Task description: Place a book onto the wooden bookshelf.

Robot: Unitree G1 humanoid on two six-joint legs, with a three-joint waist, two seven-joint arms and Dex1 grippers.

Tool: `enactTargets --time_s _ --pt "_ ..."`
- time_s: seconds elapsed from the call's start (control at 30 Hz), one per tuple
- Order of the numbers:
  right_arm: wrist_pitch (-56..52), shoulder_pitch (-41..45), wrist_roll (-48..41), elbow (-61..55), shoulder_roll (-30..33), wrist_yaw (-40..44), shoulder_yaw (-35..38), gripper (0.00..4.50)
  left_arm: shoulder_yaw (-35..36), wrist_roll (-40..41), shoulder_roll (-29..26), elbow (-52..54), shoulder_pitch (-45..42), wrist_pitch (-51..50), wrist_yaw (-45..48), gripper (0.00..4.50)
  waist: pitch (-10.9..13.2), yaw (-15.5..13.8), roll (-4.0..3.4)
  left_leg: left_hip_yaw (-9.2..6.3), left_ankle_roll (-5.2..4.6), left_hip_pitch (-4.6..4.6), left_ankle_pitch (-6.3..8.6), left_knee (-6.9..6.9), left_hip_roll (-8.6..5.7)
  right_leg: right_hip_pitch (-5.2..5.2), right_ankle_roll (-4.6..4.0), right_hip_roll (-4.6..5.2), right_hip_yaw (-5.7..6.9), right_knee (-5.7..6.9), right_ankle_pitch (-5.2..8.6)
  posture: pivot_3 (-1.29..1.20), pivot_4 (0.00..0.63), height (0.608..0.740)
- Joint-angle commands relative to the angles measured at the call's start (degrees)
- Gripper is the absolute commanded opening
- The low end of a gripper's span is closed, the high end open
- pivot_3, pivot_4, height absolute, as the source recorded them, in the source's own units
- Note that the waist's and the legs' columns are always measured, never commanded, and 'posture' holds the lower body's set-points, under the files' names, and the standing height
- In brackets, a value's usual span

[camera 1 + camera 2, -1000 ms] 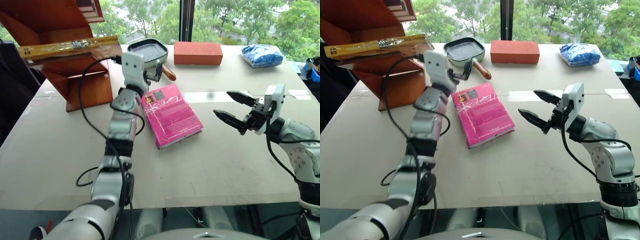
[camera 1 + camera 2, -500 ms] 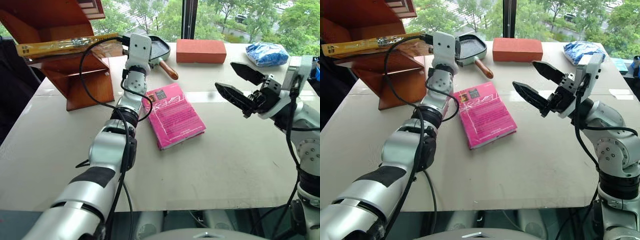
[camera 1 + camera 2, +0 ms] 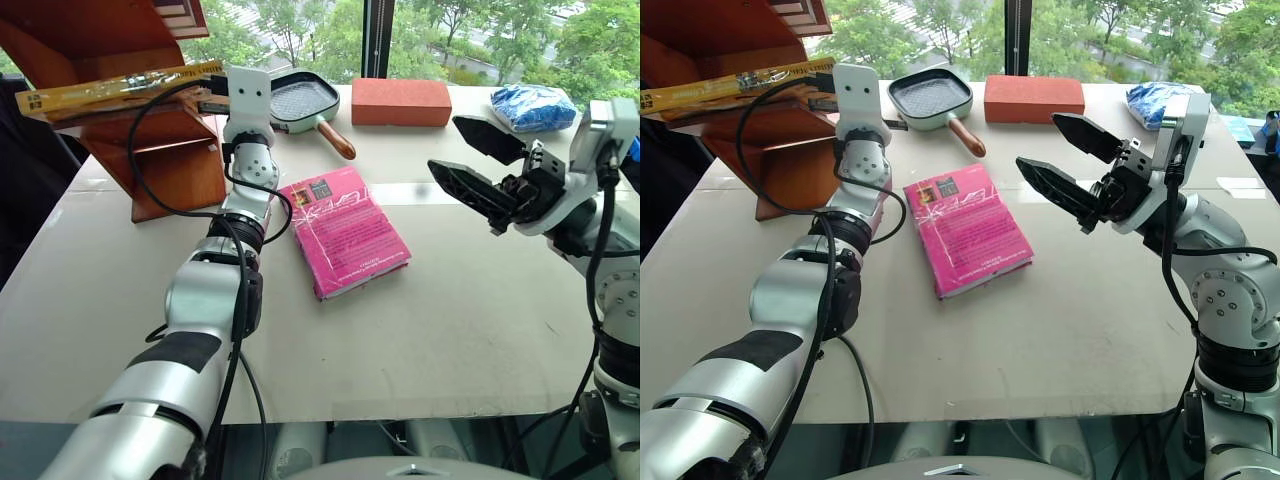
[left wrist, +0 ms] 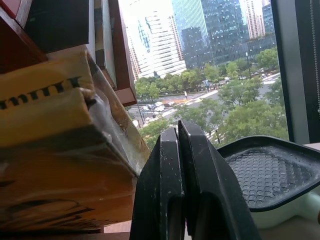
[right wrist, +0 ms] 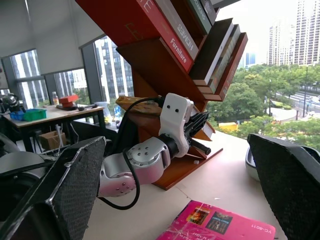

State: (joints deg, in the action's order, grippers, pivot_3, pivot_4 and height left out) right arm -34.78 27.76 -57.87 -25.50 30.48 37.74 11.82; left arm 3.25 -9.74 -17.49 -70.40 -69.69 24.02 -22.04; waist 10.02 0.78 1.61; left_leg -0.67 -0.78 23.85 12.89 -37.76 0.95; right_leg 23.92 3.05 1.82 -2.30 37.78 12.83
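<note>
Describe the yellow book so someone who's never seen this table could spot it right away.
Find the reddish-brown wooden bookshelf at the table's far left corner. Lying flat on one of its boards is the book, a large yellow-gold hardcover in a glossy jacket, its end jutting toward the frying pan. The other loose book, the pink one, is smaller and lies on the tabletop.

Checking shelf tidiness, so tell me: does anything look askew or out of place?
The book lies flat on the wooden bookshelf, its near end sticking out past the board's edge. The shut left gripper is beside it.
</note>
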Motion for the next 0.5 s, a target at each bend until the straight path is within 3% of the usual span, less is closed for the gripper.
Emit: enactTargets --time_s 0.03,0.2,0.4,0.5 --pt "0.35 1.11 -1.11 -0.77 0.68 0.44 1.19 4.50 0.23 -0.65 -1.45 1.48 -1.19 0.41 -2.83 0.07 0.00 0.10 0.00 0.00 0.00 0.00 0.00 0.00 0.00 0.00 0.00 0.00 0.00 0.00 0.00 0.00 0.150 0.740" --pt "0.62 0.82 -0.43 -0.54 0.88 0.74 1.00 4.50 0.97 1.30 -0.34 1.39 -0.80 0.17 1.57 0.07 0.00 0.22 0.00 0.01 0.00 -0.02 0.00 0.00 0.01 0.00 0.00 -0.01 -0.01 0.02 0.00 0.00 0.150 0.740" --pt "0.93 -1.28 1.15 -0.87 1.15 0.63 1.16 4.50 0.55 5.20 1.01 4.53 2.08 -3.65 21.99 0.07 0.00 -0.13 0.00 0.00 0.00 0.00 0.00 0.00 -0.03 -0.01 0.00 0.00 0.02 0.00 0.00 0.00 0.150 0.740" --pt "2.05 -6.14 3.85 -0.92 1.86 1.18 1.64 4.50 0.87 9.46 -1.04 16.63 9.89 -8.34 34.35 0.07 0.00 0.19 -0.01 0.00 0.00 0.00 0.00 0.01 -0.01 0.00 -0.01 0.00 0.00 -0.02 0.01 0.00 0.150 0.740"
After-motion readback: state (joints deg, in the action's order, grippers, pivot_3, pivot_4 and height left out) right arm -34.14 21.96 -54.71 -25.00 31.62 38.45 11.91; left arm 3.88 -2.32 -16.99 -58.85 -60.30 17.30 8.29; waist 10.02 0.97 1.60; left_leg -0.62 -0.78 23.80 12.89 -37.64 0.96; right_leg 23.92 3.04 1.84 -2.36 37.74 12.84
